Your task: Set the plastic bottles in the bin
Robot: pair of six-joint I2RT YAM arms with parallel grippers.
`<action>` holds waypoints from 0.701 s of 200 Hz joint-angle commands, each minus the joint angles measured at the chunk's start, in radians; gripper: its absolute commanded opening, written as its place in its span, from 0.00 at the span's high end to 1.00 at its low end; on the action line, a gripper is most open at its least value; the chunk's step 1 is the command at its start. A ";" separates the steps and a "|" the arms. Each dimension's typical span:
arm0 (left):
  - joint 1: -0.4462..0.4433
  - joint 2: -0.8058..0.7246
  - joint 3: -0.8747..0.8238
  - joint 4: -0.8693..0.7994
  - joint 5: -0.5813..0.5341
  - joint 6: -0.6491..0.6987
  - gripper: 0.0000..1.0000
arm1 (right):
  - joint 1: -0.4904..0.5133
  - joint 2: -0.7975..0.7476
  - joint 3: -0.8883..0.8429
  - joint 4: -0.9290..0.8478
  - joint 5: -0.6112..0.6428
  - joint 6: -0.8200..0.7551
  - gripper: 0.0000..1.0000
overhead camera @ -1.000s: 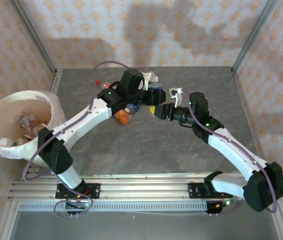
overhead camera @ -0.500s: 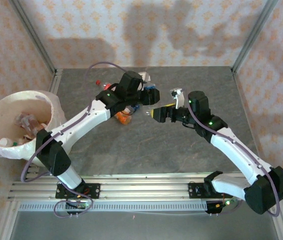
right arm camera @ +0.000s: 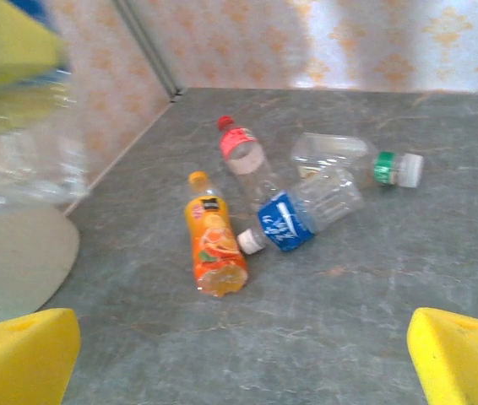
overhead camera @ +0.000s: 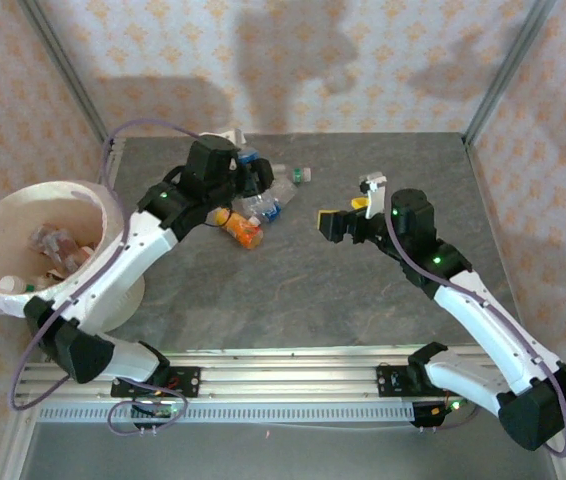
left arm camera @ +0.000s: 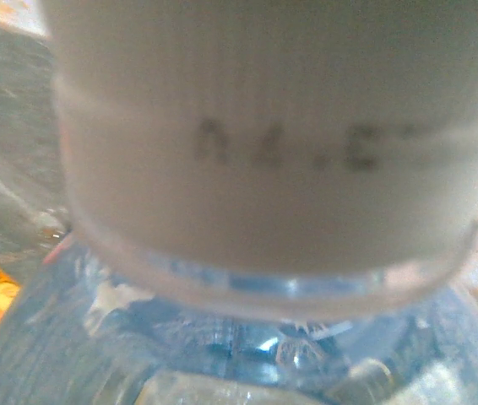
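Note:
My left gripper (overhead camera: 247, 172) is shut on a clear plastic bottle (left arm camera: 222, 337) with a white cap (left arm camera: 273, 143), held above the back left of the table. The same bottle (right arm camera: 19, 160) hangs at the left in the right wrist view. Several more plastic bottles lie on the table below it: an orange one (right arm camera: 214, 245), a blue-labelled one (right arm camera: 306, 211), a red-labelled one (right arm camera: 243, 152) and a green-labelled one (right arm camera: 366, 160). My right gripper (overhead camera: 338, 222) is open and holds nothing, to the right of that group, with yellow fingertips (right arm camera: 463, 359). The bin (overhead camera: 63, 190) stands at the far left with several bottles inside.
Metal frame posts (overhead camera: 63, 70) and papered walls close in the grey table (overhead camera: 363, 300) at the back and sides. The rail (overhead camera: 263, 385) carrying both arm bases runs along the near edge.
My right gripper has opened and drawn back to the right. My left arm has swung left with the clear bottle in its grip.

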 commanded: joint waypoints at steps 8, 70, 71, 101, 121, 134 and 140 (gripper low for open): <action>0.016 -0.117 0.027 -0.140 -0.198 0.058 0.53 | 0.005 -0.009 -0.022 0.097 0.097 0.017 0.01; 0.044 -0.292 0.110 -0.323 -0.528 0.188 0.53 | 0.005 0.024 -0.022 0.141 0.144 0.047 0.01; 0.046 -0.292 0.112 -0.326 -0.534 0.189 0.53 | 0.005 0.024 -0.022 0.141 0.145 0.047 0.01; 0.131 -0.317 0.136 -0.379 -0.649 0.229 0.53 | 0.005 0.039 -0.017 0.140 0.163 0.049 0.01; 0.216 -0.328 0.148 -0.396 -0.652 0.242 0.53 | 0.005 0.046 -0.012 0.136 0.161 0.047 0.01; 0.270 -0.337 0.150 -0.409 -0.677 0.250 0.54 | 0.005 0.047 -0.010 0.134 0.156 0.045 0.01; 0.295 -0.341 0.153 -0.420 -0.695 0.250 0.53 | 0.006 0.047 -0.010 0.134 0.155 0.044 0.01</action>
